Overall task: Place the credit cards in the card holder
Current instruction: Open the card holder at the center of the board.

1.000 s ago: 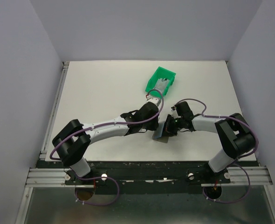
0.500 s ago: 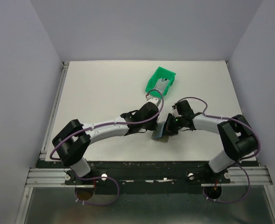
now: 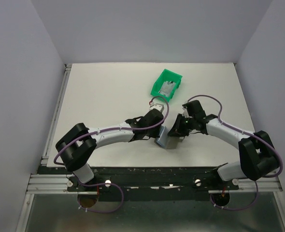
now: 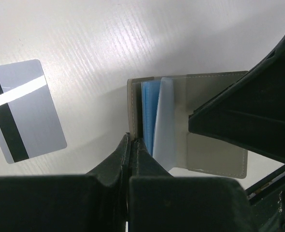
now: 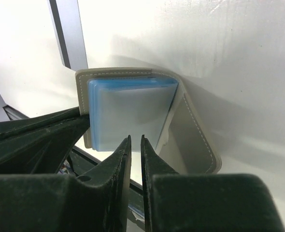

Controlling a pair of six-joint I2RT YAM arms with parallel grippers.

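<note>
One white table under the card holder, pale walls around.

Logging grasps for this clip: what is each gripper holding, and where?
Only the left one pinches the open grey-brown folding wallet: left gripper on one cover's edge, right gripper holding nothing, its fingers slightly apart at the clear sleeve.

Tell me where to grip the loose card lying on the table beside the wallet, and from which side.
The credit card lies flat, stripe up, apart from the card holder. Probably come straight down and pinch across its narrower span, on the two long edges; no edge is raised for a side approach.
</note>
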